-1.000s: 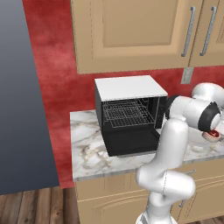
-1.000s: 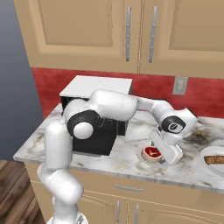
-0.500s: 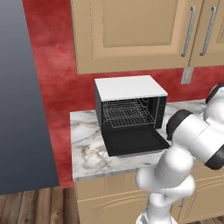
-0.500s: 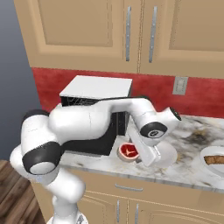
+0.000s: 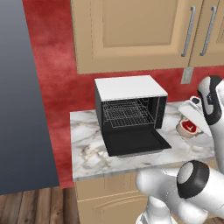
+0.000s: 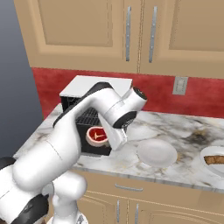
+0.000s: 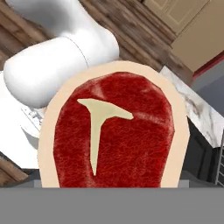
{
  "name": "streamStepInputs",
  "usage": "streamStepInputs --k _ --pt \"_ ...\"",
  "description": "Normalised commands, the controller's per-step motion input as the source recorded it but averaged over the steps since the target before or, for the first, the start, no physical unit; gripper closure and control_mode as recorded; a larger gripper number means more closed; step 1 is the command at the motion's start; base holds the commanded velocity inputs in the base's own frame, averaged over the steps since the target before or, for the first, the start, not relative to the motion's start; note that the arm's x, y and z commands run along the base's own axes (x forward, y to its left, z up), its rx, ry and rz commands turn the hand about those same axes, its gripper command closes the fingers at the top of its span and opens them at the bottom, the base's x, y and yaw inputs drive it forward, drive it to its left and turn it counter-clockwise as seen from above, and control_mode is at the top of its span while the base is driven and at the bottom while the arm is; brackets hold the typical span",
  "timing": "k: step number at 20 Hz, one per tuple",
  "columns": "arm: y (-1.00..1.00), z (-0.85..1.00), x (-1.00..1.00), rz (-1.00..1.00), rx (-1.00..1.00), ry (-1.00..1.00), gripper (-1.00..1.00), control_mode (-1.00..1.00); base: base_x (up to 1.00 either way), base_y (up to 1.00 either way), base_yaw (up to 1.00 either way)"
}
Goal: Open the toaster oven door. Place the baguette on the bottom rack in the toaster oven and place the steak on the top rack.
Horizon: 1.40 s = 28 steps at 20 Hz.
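End effector (image 6: pixel 101 136): pinching the steak (image 6: pixel 97 135), held above the worktop (image 6: pixel 183 168).
Toaster oven door (image 5: pixel 135 142): folded down, open.
Racks: bare.

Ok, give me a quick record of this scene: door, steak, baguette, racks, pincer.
door: toaster oven door open, folded down flat
steak: steak up in the air, near the open door
pincer: pincer closed on the steak
baguette: baguette lying far right, away from the door
racks: top rack and bottom rack both bare
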Motion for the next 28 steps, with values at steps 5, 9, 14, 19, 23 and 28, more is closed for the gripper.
streamStepInputs --k 5,9,14,19,23,28 --pt "1.0 0.12 0.02 -0.07 0.0 0.0 1.0 -1.0 0.0 0.0 0.0" --pt "1.0 0.04 0.22 -0.19 0.0 0.0 1.0 -1.0 0.0 0.0 0.0" --pt "0.32 -0.01 0.82 -0.36 0.0 0.09 1.0 -1.0 0.0 0.0 0.0" --pt "0.32 -0.28 0.81 -0.49 0.0 0.16 1.0 -1.0 0.0 0.0 0.0" --pt "-0.01 0.04 0.57 -0.35 0.02 0.18 1.0 -1.0 0.0 0.0 0.0" --pt "-0.28 -0.19 0.34 -0.32 0.04 0.13 1.0 -1.0 0.0 0.0 0.0"
